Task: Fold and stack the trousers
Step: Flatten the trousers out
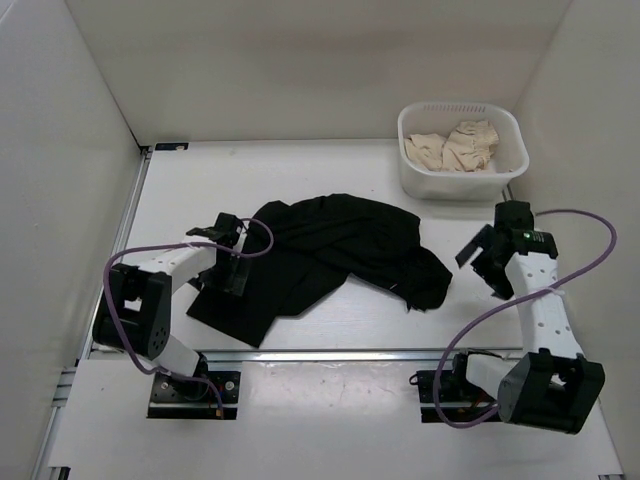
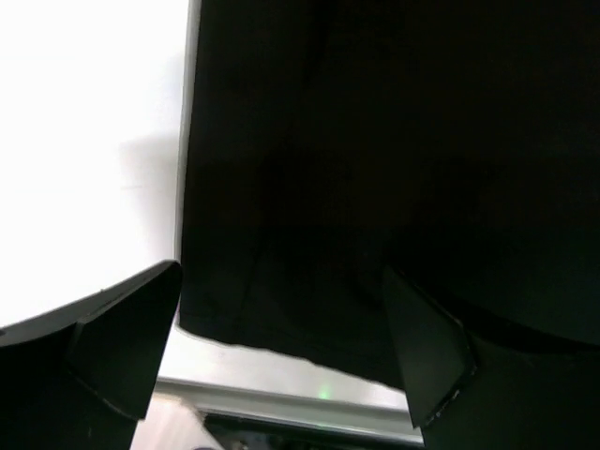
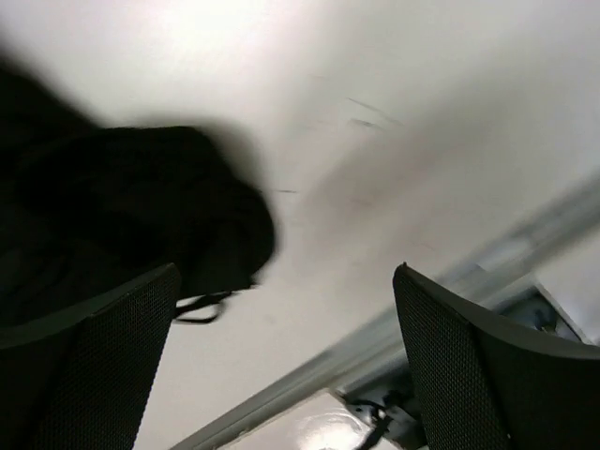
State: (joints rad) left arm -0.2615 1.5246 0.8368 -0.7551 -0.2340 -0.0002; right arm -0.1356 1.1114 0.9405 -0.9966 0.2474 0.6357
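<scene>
The trousers (image 1: 330, 250) are lying crumpled in a dark heap on the middle of the white table (image 1: 330, 330). One flatter part is reaching toward the near left, and a bunched end is pointing right. At the far right corner a white basket (image 1: 415, 175) is sitting with beige cloths (image 1: 460, 145) piled inside it, well apart from the heap.

The left gripper (image 1: 232, 272) is hanging over the left part of the trousers with its fingers (image 2: 122, 347) spread wide and nothing clamped between them. From the wrist view the black fabric is filling most of the frame. It may be that the tips are brushing the cloth, but the dark picture is not showing it.

The right gripper (image 1: 482, 265) is hovering over bare table just right of the bunched end, fingers (image 3: 450, 356) apart and gripping nothing. It is standing on the near side of the basket.

A metal rail (image 1: 330, 353) is running along the near edge, close to the trousers' near left corner. White walls (image 1: 60, 150) are closing in the left, far and right sides. Bare tabletop is showing along the far side and to the right of the heap. A purple cable (image 1: 590, 260) is looping out beside the right arm.
</scene>
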